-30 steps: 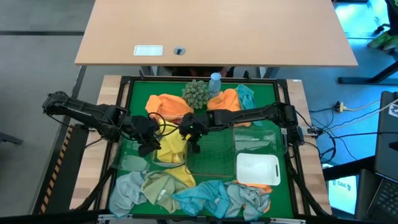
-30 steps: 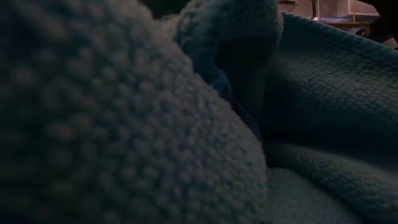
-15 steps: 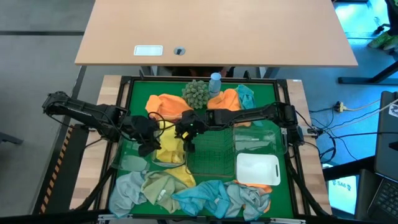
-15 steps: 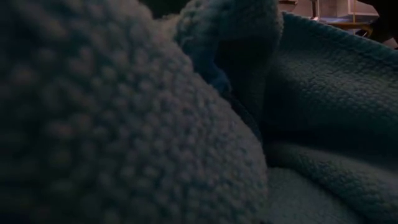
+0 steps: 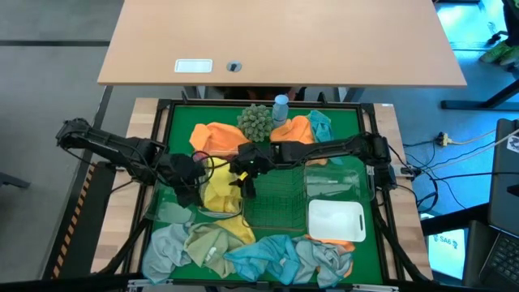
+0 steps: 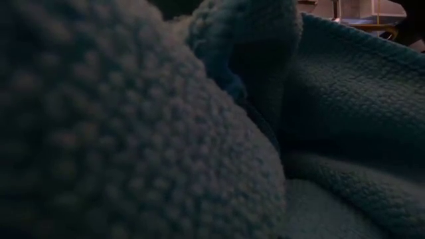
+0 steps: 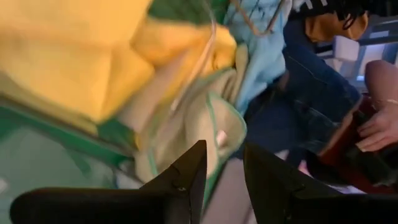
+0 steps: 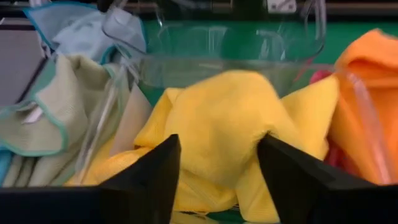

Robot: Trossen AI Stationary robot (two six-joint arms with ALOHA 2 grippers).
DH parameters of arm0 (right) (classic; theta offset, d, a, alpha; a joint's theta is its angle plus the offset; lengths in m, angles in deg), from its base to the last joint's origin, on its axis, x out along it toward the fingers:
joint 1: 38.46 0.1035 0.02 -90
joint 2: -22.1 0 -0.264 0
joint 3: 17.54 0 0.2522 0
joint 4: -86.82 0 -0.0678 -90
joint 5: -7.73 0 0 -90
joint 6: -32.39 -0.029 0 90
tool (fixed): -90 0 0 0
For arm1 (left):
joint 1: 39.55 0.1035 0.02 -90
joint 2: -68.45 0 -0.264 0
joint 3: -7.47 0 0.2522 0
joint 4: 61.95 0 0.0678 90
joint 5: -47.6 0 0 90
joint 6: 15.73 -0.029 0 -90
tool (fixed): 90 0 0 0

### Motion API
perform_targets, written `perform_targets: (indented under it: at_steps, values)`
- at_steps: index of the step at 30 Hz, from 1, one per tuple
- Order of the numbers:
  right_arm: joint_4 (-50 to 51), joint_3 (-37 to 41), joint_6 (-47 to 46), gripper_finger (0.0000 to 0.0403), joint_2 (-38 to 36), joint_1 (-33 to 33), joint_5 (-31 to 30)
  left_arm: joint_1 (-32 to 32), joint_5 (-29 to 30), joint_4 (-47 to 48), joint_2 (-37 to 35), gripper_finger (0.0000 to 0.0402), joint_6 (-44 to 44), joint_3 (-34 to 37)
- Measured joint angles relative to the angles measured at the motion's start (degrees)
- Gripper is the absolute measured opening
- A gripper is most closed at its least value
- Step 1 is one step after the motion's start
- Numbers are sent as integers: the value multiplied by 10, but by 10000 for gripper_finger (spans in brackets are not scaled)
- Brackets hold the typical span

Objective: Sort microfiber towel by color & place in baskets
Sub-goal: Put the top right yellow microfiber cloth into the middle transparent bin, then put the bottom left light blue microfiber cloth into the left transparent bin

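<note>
Right gripper [image 5: 246,173] spread over yellow towel [image 5: 220,193], left gripper [image 5: 188,180] beside

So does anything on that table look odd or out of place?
Yes: a grey-green spiky ball and a small blue bottle sit at the mat's far edge among towels, and the low view is blocked by a towel pressed against it.

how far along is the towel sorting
Early. Yellow towels already sit in a clear bin. The right pincer is open over them, the left pincer open beside. Orange towels, pale green and blue ones remain loose on the mat.
</note>
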Motion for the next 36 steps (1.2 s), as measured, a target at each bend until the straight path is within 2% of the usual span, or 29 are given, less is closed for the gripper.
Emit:
perform_targets:
  at_steps: [5, 9, 21, 26, 32, 36]
  values:
    - [1, 0, 30, 248, -32, 0, 0, -37, -43, 1, 0, 99, 106, 0]
    - [7, 0, 28, 254, -50, 0, 0, -67, -30, 1, 0, 99, 159, 0]
    - [155, 0, 27, 254, -140, 0, 0, -167, 151, -53, 1, 99, 175, 0]
    - [219, 0, 27, 254, -175, 0, 0, -196, 221, -68, 30, 99, 172, 0]
    - [266, 0, 8, 254, -207, 1, 0, -223, 219, -149, 96, 99, 129, 0]
    - [287, 0, 7, 254, -214, 1, 1, -232, 161, -200, 133, 99, 141, 0]
